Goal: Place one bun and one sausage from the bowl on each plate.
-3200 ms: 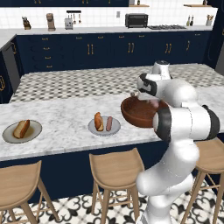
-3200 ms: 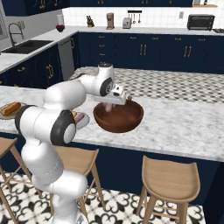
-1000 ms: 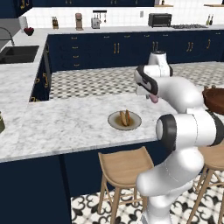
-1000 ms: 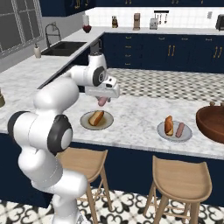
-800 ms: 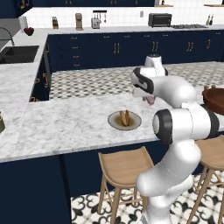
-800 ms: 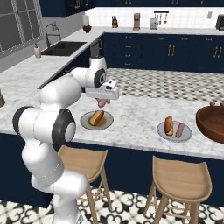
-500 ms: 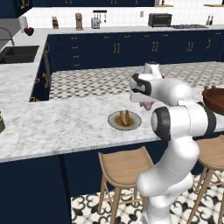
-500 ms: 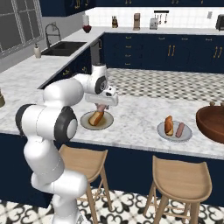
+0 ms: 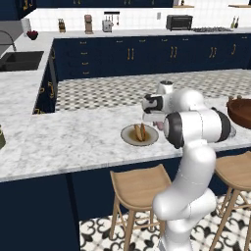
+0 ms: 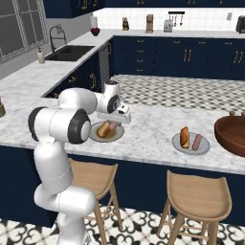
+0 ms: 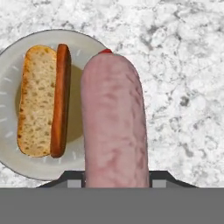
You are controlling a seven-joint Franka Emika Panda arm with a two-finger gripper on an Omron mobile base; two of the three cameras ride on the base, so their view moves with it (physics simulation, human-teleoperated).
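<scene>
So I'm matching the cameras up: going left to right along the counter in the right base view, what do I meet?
Plate with a bun, with the gripper holding a sausage over it → second plate with bun and sausage → dark wooden bowl.

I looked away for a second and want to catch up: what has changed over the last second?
The gripper, jaws shut on the sausage, has come down from above the counter toward the near plate, so the sausage now hangs low over its edge. Unchanged: the bun on that plate, the far plate with its bun and sausage, and the bowl.
</scene>
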